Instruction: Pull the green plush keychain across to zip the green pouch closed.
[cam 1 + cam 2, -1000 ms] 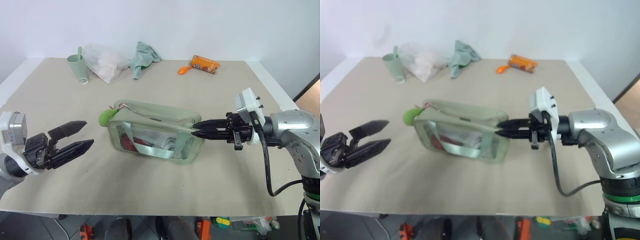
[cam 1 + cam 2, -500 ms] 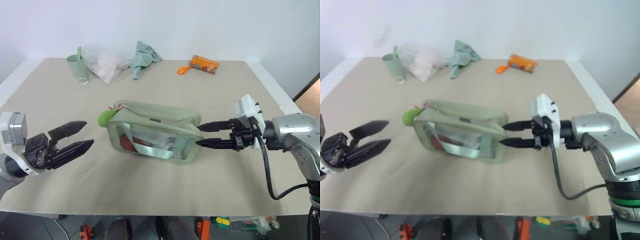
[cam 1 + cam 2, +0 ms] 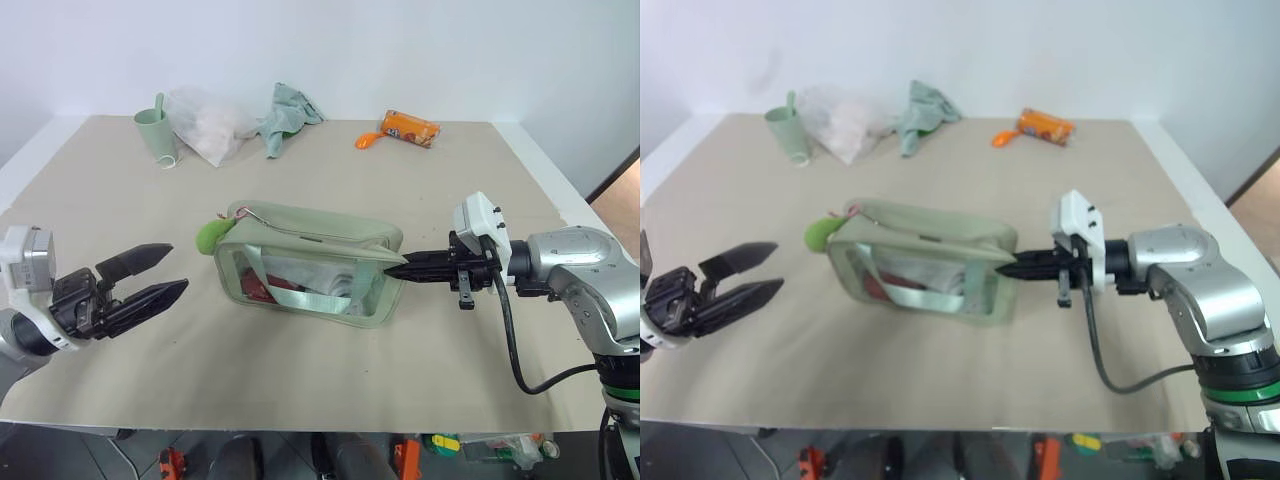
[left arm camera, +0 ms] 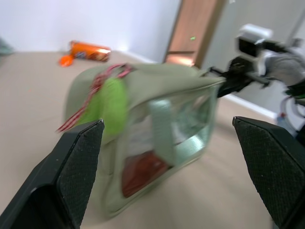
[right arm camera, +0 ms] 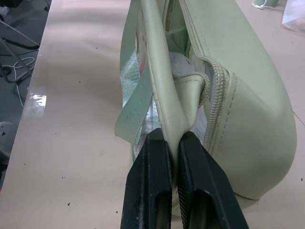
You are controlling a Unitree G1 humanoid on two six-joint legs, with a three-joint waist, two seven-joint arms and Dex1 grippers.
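My right gripper [image 5: 172,143] is clamped on the pouch's [image 3: 310,262] end flap at three o'clock. My left gripper [image 3: 150,275] gapes at nine, short of the keychain [image 3: 211,234]. I judge that thin pinch may slip once the zip drags.

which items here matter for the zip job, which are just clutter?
In play: green pouch, green plush keychain, right gripper shut on the pouch's end tab, left gripper open.

Clutter: pale green cup, white plastic bag, teal cloth, orange packet.
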